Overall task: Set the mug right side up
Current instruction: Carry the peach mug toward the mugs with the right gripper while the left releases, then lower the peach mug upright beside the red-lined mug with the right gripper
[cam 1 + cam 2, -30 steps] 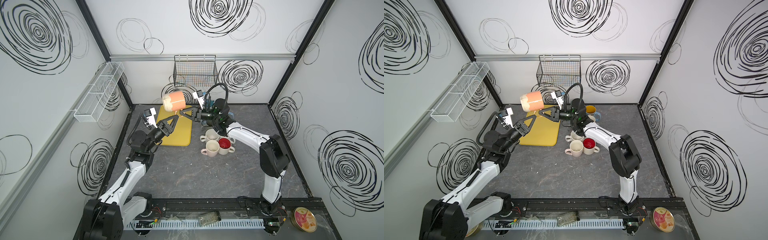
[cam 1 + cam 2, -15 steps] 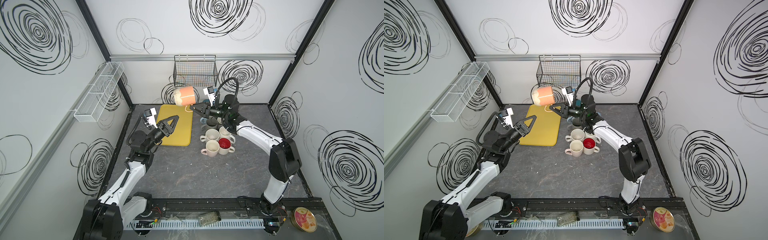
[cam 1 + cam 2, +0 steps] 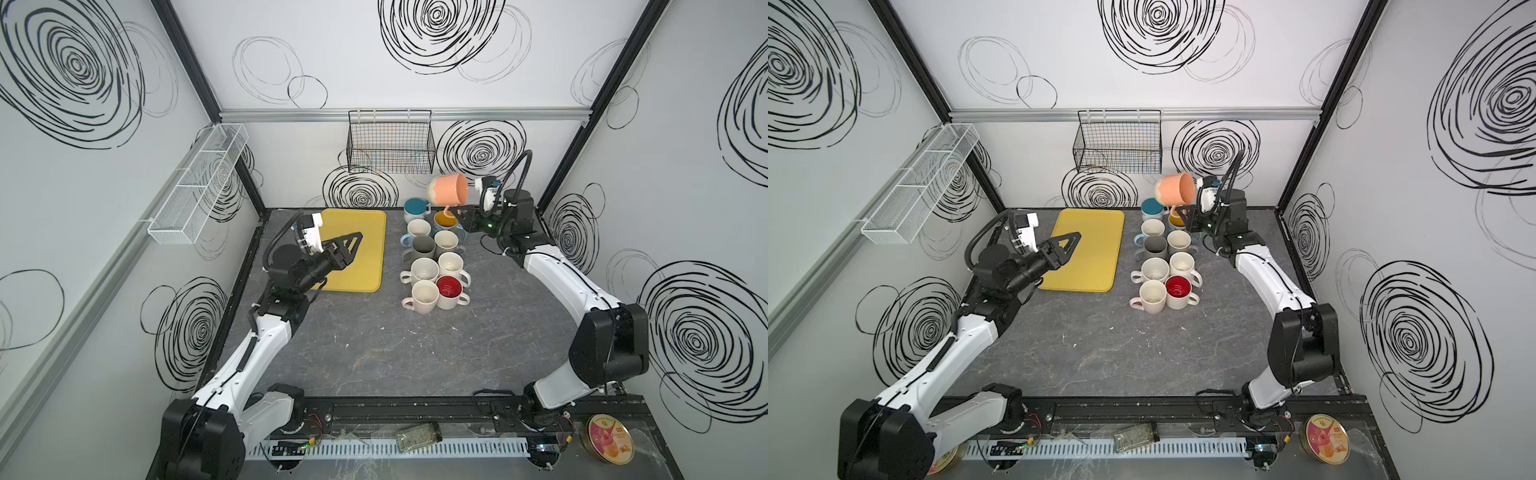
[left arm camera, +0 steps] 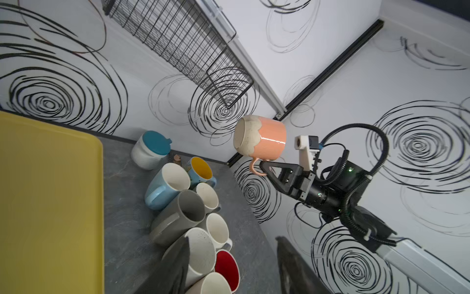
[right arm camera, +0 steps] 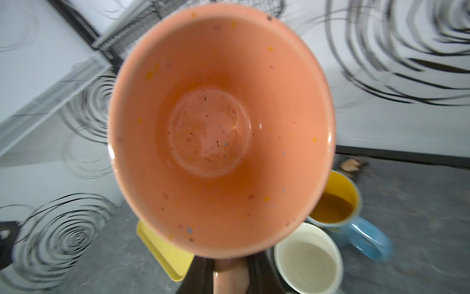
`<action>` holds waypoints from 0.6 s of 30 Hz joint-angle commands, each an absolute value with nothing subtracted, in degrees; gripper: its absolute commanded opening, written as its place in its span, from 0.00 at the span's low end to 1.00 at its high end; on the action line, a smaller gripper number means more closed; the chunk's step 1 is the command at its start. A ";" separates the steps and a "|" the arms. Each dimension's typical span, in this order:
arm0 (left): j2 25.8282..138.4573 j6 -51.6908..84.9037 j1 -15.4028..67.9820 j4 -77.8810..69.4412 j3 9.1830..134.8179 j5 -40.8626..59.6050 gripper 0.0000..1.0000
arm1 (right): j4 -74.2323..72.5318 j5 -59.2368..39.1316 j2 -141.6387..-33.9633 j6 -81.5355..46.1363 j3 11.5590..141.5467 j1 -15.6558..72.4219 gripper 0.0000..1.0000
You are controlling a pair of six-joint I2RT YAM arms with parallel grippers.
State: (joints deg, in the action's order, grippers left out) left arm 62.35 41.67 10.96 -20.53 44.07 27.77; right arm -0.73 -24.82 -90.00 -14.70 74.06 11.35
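R gripper (image 3: 454,214): jaws clamped on the handle of the orange mug (image 3: 451,194); grip seen from the left wrist view (image 4: 264,166) and in both top views (image 3: 1183,214).

Mug vs. gripper: body sits directly above the fingertips, handle hanging down into them. Mug lies on its side in the air, clear of the table (image 3: 374,353). Its mouth faces back toward the R wrist (the right wrist view looks straight into the speckled interior (image 5: 218,127)). The cream, unglazed base points away from the arm (image 4: 248,136).

Location: rear of the cell, near the back wall, over the far end of the mug cluster (image 3: 434,266). Approx. above the yellow-lined blue mug (image 3: 445,220), beside the teal-topped white mug (image 3: 417,208), lower than the wire basket (image 3: 390,145) and to its right in both top views.

L gripper (image 3: 357,237): fingers apart, nothing between them. Hovers over the middle of the yellow tray (image 3: 365,249), well apart from the mug.

Cluster mugs stand upright, openings up.
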 commanded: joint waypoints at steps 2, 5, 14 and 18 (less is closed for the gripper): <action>65.60 29.76 14.00 -3.96 49.50 17.65 0.58 | 5.03 -15.43 -85.57 -8.87 72.09 7.30 0.00; 68.80 27.69 15.59 -1.26 51.89 15.97 0.58 | 7.33 -10.79 -83.78 -6.64 68.97 6.18 0.00; 75.05 24.52 18.98 1.90 56.13 13.23 0.59 | 16.22 0.00 -80.90 -1.28 64.58 6.45 0.00; 75.63 24.52 19.05 1.12 55.12 13.63 0.59 | 17.03 1.74 -78.01 3.93 61.20 6.59 0.00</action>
State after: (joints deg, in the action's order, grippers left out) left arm 75.29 26.28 18.85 2.31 54.15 14.37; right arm 19.64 -0.95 -82.83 -1.48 61.76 6.26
